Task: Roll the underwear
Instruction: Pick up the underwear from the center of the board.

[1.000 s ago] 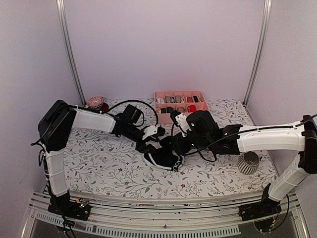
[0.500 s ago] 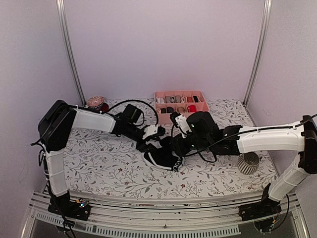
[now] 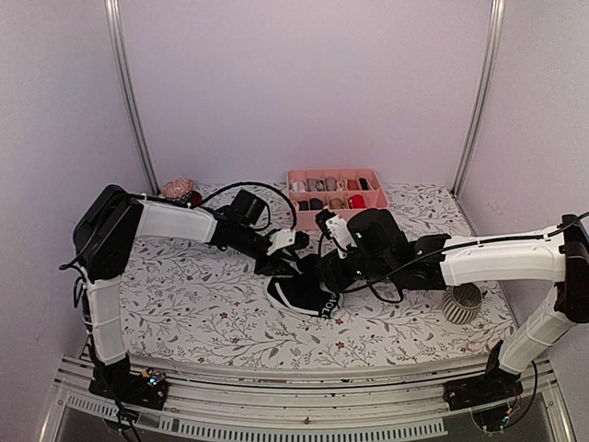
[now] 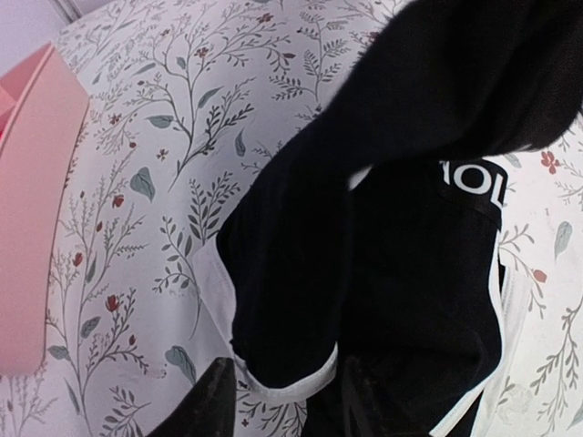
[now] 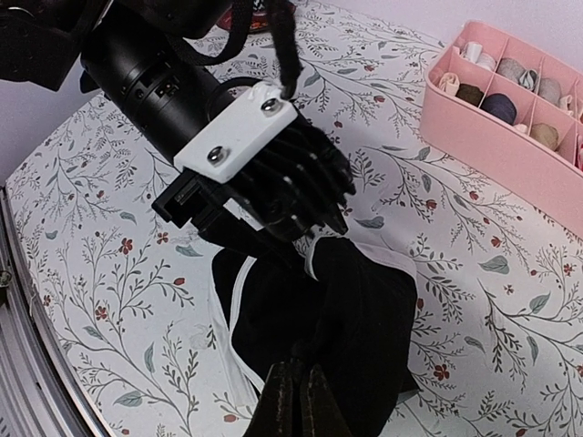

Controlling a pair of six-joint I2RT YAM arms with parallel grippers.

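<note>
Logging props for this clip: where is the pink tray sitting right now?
Top view: the pink tray sits at the far edge of the table, slightly right of centre, just behind the black underwear.

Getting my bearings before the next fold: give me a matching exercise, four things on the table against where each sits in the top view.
Things:
1. underwear
2. pink tray
3. ribbed white cup
4. red bundle

Places:
a. far left corner
b. table centre
c. right side of the table
d. far edge, middle

Pairs: 1-b, 2-d, 3-c, 4-a.
</note>
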